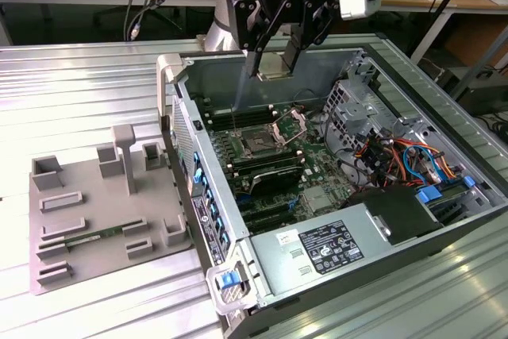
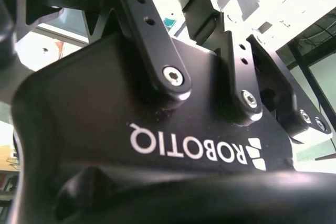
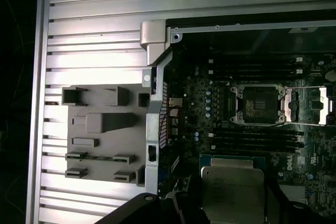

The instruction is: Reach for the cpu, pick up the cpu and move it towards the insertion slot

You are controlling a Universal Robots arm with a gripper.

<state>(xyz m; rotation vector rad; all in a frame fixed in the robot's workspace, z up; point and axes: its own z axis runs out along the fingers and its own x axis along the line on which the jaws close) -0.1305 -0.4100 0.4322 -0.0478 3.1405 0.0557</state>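
Cpu's ground, the surface [image 1: 79, 77]: ribbed metal sheet well below my jaws, carrying the case and the tray.
Case [image 1: 176, 69]: lying on its side with the panel off, so the board faces up at my jaws; its walls ring the space under me.
Tray [image 1: 87, 196]: grey holder outside the case wall, well apart from my jaws.
Board [image 1: 317, 168]: flat on the case floor beneath my jaws. The drive cage [image 1: 349, 105] and cables [image 1: 397, 156] crowd one side, and I judge those the edges to mind.
Insertion slot [image 3: 260, 104]: below my jaws and off to one side, not straight under. Its hinged plate [image 3: 315, 106] is swung back, leaving the dark centre bare, with memory slots [image 3: 257, 142] just beside it.
Open room: nothing stands between my jaws and the slot, as far as I can see.
Jaws: clenched on the cpu by two opposite edges and holding it level, I judge so it can go down flat.
Cpu [image 3: 233, 192]: gripped between my jaws, high above the board, touching nothing else.
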